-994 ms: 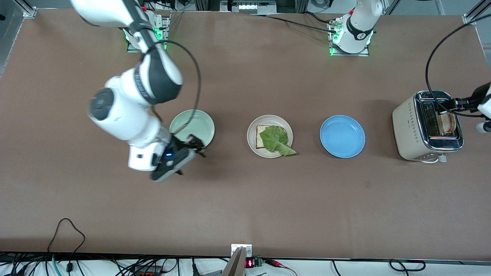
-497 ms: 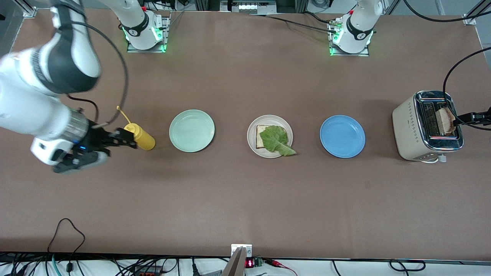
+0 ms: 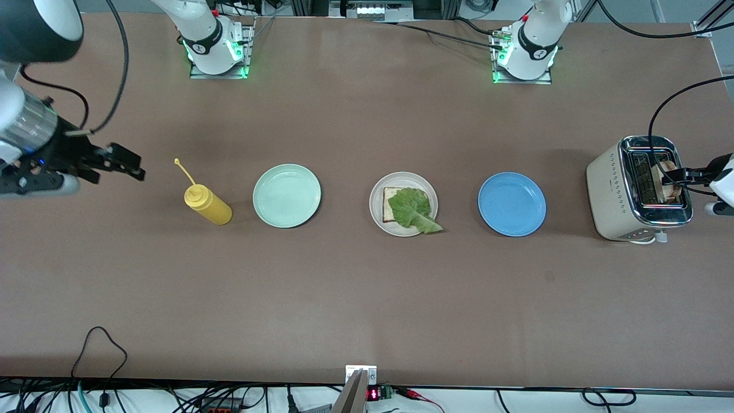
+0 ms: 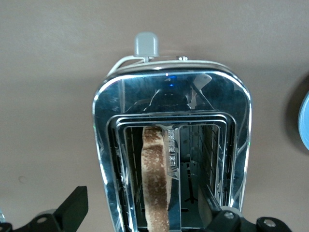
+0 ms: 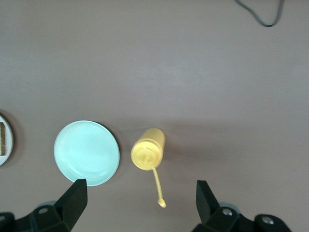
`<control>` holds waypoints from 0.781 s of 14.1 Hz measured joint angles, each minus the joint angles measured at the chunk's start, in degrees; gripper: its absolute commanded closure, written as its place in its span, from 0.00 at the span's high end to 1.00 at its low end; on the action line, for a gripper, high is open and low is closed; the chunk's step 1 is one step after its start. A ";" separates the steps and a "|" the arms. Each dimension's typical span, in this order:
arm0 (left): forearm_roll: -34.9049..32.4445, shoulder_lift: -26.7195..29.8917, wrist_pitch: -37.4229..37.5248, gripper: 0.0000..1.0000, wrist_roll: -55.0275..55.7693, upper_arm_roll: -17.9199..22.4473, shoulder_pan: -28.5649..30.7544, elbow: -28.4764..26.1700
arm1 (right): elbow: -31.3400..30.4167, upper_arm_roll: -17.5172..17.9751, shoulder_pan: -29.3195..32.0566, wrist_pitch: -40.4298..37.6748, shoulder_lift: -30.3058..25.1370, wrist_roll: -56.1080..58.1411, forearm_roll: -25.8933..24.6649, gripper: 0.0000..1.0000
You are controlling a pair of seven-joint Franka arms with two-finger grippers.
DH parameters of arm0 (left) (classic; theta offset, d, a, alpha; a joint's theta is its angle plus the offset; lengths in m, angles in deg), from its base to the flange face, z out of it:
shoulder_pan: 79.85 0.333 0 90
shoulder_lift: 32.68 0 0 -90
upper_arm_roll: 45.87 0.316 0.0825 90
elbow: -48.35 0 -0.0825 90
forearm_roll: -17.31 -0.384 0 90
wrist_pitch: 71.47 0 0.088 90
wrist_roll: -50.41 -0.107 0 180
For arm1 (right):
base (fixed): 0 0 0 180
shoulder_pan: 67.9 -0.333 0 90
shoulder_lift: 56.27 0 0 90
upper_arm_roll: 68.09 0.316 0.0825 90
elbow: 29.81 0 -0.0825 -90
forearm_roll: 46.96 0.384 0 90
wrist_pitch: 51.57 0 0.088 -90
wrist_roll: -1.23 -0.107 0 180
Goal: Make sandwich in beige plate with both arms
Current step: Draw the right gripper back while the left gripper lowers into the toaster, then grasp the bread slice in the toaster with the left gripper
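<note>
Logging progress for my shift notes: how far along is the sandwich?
Done: one bread slice lies on the beige plate with the lettuce leaf on top. In hand: the left gripper is over the toaster, fingers open, at the second slice, which sits in a slot. Left: lift that slice and set it on the lettuce. The right gripper is moving away from the mustard bottle, open.

Even, bright overhead light; soft faint shadows beside the plates and bottle (image 3: 207, 203). Chrome toaster (image 4: 171, 150) top throws mirror reflections and a blue glint. Right arm (image 3: 26, 123) slightly motion-blurred. Wrist views sharp.
</note>
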 measured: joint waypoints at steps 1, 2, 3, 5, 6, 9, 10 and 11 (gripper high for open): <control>0.00 0.00 -0.03 0.91 0.00 -0.04 0.00 -0.57 | -0.71 1.00 0.88 -0.01 -1.43 -0.14 -0.48 1.00; -0.01 0.00 -0.15 0.73 0.00 -0.05 0.00 -1.48 | -1.64 1.79 1.45 -0.01 -3.44 -0.53 -0.84 1.00; -0.01 0.00 -0.19 0.51 -0.01 -0.05 0.00 -1.78 | -2.02 1.87 1.51 -0.01 -4.21 -0.90 -0.87 1.00; -0.01 0.00 -0.19 0.25 -0.01 -0.05 0.00 -2.27 | -2.41 1.67 1.53 -0.01 -5.09 -2.98 -1.00 1.00; -0.01 0.00 -0.19 0.18 -0.01 -0.05 0.00 -2.39 | -2.50 1.50 1.50 -0.02 -5.28 -3.71 -1.17 1.00; -0.01 0.00 -0.17 0.03 0.00 -0.05 0.01 -2.41 | -2.79 0.72 1.48 -0.79 -5.66 -5.44 -1.59 1.00; -0.01 0.00 -0.13 0.01 0.00 -0.05 0.00 -2.41 | -3.11 0.47 1.49 -1.43 -6.07 -5.75 -1.71 1.00; -0.01 0.01 0.03 0.01 0.00 -0.05 0.01 -2.40 | -3.65 0.23 1.49 -2.06 -6.66 -5.83 -1.88 1.00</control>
